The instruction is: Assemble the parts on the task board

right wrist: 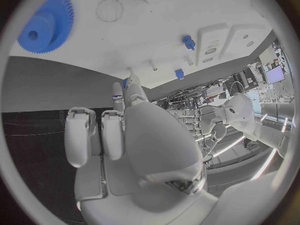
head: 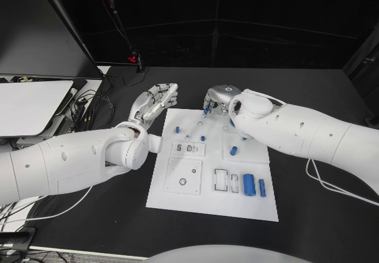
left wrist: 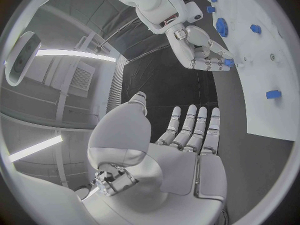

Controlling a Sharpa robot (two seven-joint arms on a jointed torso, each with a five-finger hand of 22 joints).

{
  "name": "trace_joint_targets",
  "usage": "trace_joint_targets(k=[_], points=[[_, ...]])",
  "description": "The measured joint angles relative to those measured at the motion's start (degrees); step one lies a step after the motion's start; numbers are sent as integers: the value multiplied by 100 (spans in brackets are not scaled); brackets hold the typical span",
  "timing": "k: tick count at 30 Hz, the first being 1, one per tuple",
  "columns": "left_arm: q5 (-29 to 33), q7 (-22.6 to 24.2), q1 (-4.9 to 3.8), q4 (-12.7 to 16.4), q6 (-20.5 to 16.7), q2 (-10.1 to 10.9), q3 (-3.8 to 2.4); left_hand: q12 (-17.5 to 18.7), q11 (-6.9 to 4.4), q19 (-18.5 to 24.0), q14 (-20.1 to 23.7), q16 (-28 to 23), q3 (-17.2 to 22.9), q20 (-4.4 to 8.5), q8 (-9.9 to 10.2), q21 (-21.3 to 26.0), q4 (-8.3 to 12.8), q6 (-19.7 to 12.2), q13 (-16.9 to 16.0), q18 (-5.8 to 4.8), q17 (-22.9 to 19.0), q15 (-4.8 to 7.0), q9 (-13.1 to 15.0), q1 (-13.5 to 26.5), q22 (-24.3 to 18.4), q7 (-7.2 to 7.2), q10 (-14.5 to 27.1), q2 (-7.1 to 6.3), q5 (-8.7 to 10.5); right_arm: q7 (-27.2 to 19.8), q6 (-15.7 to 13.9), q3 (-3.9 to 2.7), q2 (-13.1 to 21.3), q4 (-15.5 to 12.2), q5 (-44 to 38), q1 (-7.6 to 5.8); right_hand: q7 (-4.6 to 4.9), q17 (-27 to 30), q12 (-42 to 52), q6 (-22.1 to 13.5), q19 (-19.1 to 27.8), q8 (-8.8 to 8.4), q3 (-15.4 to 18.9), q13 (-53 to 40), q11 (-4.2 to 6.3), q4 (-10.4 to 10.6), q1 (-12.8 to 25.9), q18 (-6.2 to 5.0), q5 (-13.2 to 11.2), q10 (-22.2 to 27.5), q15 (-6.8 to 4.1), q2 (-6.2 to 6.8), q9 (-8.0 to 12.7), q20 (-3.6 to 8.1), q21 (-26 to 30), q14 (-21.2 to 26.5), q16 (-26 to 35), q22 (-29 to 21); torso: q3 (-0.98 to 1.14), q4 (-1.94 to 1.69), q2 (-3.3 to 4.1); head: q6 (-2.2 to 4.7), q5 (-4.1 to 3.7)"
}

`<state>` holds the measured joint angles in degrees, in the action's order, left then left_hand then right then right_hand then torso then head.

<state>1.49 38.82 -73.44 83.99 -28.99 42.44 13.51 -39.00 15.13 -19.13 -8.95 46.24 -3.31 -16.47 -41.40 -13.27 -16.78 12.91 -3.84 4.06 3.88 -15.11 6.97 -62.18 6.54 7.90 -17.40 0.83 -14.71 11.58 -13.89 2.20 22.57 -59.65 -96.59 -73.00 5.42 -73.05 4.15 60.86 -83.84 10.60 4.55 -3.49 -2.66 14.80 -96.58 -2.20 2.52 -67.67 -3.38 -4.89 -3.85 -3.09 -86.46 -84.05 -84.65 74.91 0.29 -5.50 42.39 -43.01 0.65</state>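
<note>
Left hand: left hand (head: pixel 155 102) hovers off the board's far left corner over the desk (head: pixel 316 219), fingers straight and apart, holding nothing.
Right hand: right hand (head: pixel 219 101) at the board's far edge, fingers curled down; a small blue part (head: pixel 207 110) sits at its fingertips, apparently pinched, though I cannot tell how firmly.
Board: board (head: pixel 213 205) lies mid-desk, white, flat.
Parts: gear (right wrist: pixel 45 29) flat on board near right hand; cylinder (head: pixel 248 184) in near right area; small pegs scattered across far half.
Risk, slip: pinched part could drop or tilt if the grip is only at the fingertips.
Risk, knock: right hand hangs near the gear and pegs; a low sweep could scatter them.
Risk, board: unbraced, it may slide under pressing.
</note>
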Motion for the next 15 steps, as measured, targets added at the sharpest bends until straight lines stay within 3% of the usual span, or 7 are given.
trace_joint_targets(k=[6, 15], points=[[0, 0, 5, -10, 15, -5, 0, 0, 0, 0, 0, 0, 0, 0, 0, 0, 0, 0, 0, 0, -5, 0, -7, -15, 0, 0, 0, 15, 0, -35, 2, 0, -34, 90, -2, 2, 3, 1, 0, 4, 0, -21, 0, 0, 0, 0, 0, 0, 0, 0, 0, 0, 0, 0, 0, 0, 0, 0, 7, -20, 15, -4, -7], [0, 0, 7, -12, 26, -17, 0, 0, 0, 0, 0, 0, 0, 0, 0, 0, 0, 0, -1, 0, -5, 0, -7, -15, 0, 0, 0, 15, 0, -82, 2, 0, -77, 158, -3, 2, 18, -9, 0, 18, 0, -60, -14, 0, 0, 14, 0, 0, -1, 0, 0, 0, 0, 0, 0, 0, 0, 0, -3, -26, 15, -10, -12]])
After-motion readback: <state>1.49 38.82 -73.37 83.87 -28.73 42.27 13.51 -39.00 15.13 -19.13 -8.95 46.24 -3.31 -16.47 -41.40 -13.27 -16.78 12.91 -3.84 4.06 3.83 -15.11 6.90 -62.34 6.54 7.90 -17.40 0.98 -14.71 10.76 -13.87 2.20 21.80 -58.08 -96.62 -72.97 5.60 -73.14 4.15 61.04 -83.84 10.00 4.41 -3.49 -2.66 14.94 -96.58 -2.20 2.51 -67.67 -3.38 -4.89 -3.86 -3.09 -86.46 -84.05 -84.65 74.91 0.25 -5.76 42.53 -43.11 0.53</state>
